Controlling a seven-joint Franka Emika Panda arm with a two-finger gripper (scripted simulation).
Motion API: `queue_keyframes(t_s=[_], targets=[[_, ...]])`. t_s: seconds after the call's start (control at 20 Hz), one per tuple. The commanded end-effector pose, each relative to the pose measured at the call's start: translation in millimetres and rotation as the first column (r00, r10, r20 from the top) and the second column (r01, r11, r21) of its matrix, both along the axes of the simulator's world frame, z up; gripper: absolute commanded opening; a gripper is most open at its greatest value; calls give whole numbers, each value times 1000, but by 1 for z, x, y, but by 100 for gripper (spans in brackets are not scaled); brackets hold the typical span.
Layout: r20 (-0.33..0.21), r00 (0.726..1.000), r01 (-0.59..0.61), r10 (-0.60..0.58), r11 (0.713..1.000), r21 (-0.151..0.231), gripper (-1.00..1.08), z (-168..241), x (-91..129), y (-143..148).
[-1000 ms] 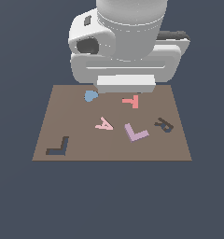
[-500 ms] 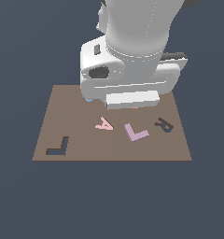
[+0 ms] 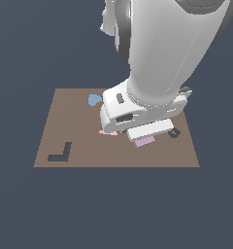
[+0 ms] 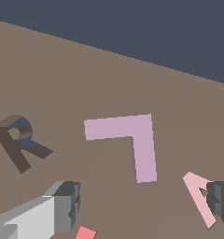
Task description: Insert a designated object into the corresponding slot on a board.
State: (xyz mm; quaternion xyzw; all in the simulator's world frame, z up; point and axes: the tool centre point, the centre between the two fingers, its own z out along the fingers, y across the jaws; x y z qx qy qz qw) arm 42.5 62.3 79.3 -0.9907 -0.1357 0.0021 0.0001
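The lilac-purple L-shaped block [image 4: 132, 135] lies flat on the brown board [image 3: 79, 126]. In the exterior view only a sliver of the block [image 3: 145, 141] shows under the white hand [image 3: 138, 119]. My gripper [image 4: 143, 200] hovers low over it, open, with nothing between its fingers. One finger [image 4: 62, 205] is on the R side and the other finger [image 4: 221, 200] is over the pink A. The dark L-shaped slot [image 3: 60, 153] sits near the board's front corner on the exterior view's left, far from the gripper.
A dark R-shaped recess [image 4: 18, 142] lies beside the block and peeks out by the hand [image 3: 174, 132]. A pink A [image 4: 200, 198] and a corner of a salmon-red piece [image 4: 85, 232] lie close by. A blue piece [image 3: 94, 100] sits at the board's back.
The arm has come down and forward over the purple L. The hand now hides the T, most of the A and most of the L in the exterior view.
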Motion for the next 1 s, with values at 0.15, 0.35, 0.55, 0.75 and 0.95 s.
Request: queue_keyframes(t_s=[0.15,0.35,0.55,0.75,0.95], targets=[[4,998,-66,66,998,1,100,-21,10,12],[4,996,-88,88,996,1,100,-28,14,16],[3,996,-89,89,996,1,100,-29,14,17],[3,996,-90,90,996,1,100,-36,14,17],[4,996,-92,92,996,0,100,-48,14,17]])
